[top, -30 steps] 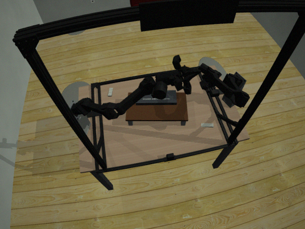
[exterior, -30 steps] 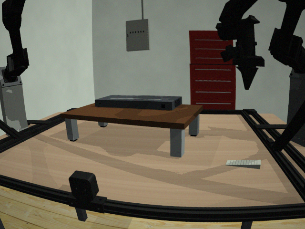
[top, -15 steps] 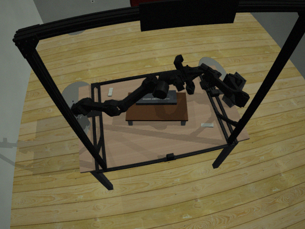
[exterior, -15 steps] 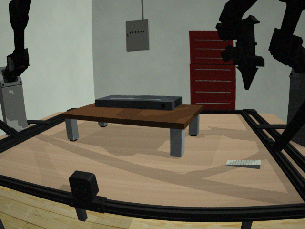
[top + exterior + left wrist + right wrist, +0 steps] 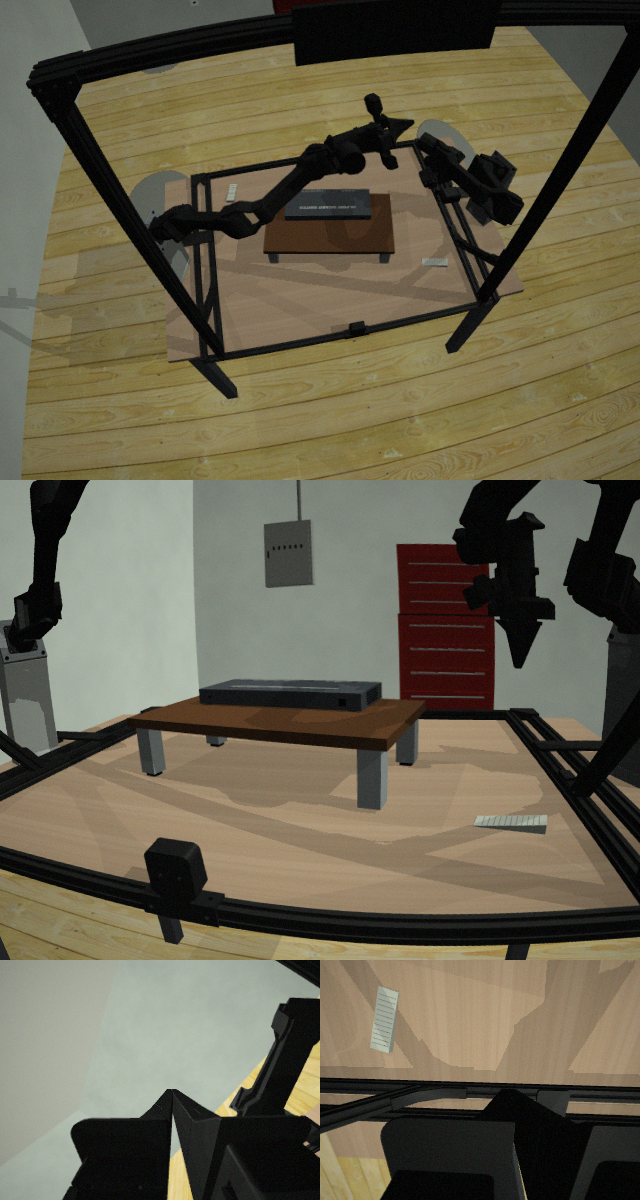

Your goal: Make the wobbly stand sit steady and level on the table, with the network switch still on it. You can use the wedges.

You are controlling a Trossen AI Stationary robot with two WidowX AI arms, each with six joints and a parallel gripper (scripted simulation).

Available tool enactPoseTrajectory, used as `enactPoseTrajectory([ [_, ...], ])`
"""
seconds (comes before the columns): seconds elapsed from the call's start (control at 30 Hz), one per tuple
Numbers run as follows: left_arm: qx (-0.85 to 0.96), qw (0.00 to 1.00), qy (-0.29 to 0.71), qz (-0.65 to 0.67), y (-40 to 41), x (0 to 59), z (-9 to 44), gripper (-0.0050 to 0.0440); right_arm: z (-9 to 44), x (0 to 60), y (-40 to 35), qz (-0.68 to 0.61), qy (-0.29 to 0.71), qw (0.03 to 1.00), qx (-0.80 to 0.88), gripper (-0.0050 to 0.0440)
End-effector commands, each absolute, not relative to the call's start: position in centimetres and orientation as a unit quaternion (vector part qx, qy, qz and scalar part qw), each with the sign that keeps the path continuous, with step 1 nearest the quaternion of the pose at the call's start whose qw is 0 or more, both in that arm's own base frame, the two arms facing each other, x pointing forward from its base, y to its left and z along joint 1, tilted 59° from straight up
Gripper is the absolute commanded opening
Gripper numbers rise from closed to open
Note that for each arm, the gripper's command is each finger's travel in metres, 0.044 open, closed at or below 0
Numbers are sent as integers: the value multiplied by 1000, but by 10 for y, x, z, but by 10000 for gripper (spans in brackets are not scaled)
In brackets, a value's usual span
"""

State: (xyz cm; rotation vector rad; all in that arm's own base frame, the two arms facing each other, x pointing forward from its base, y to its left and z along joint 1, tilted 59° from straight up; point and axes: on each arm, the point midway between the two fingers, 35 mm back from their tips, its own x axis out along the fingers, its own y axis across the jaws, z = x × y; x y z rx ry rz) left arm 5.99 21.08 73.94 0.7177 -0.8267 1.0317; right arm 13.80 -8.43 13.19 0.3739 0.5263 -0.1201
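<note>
The stand has a brown top on grey legs and sits mid-table; it also shows in the exterior view. The dark network switch lies flat on its rear half. One pale ribbed wedge lies on the table right of the stand, and shows in the right wrist view. A second wedge lies at the back left. My left gripper is shut and empty, raised beyond the stand's back right corner. My right gripper is shut and empty, pointing down above the right rail.
A black frame rail runs round the table, with tall posts at the corners. A small black camera block sits on the front rail. A red tool cabinet stands behind the table.
</note>
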Motion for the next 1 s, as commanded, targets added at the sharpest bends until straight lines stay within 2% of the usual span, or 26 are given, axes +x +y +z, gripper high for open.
enactPoseTrajectory([
  [0.0,270,774,-332,467,248,72,712,0,132,138,-84,-59,258,947,184,0],
  [0.27,110,857,-222,451,328,104,625,0,132,138,-84,-59,258,947,184,0],
  [0.47,109,856,-223,454,326,102,628,0,132,138,-84,-59,258,947,184,0],
  [0.8,-147,901,-77,402,382,141,485,0,132,138,-84,-59,258,947,184,0],
  [0.97,-150,901,-76,401,384,142,480,0,132,138,-84,-59,258,947,184,0],
])
